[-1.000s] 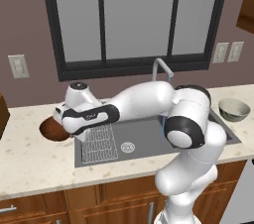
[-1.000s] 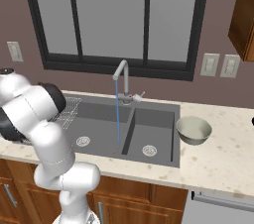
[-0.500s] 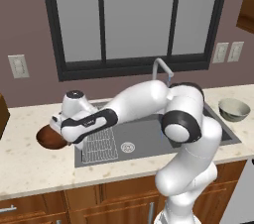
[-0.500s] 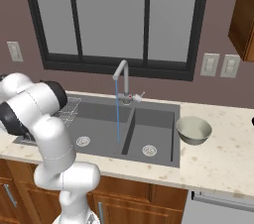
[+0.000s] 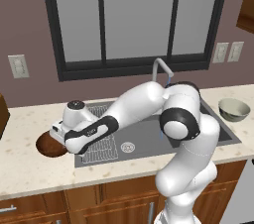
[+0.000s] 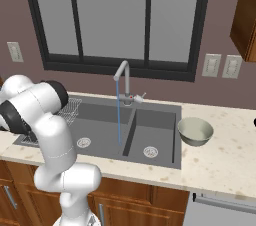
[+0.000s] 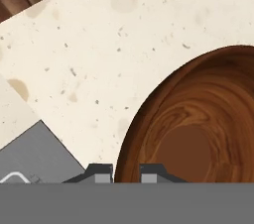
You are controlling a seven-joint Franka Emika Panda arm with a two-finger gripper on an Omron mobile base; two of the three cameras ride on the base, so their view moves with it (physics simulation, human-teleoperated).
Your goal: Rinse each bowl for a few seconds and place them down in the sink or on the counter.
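Brown bowl [image 7: 198, 134] sits upright on the counter [image 7: 99, 44] just left of the sink [image 5: 149, 136], glossy wood grain, empty. Gripper [image 7: 126, 173] is at its near rim, tips straddling it; can't tell if clamped. Grey-green bowl [image 6: 195, 131] waits right of the sink. Faucet [image 6: 122, 77] running; I'd judge the brown bowl rinsed, the grey-green one not yet.

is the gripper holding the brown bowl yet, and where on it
Cannot be told. The gripper straddles the near rim of the brown bowl on the counter, one fingertip each side, but contact is hidden.
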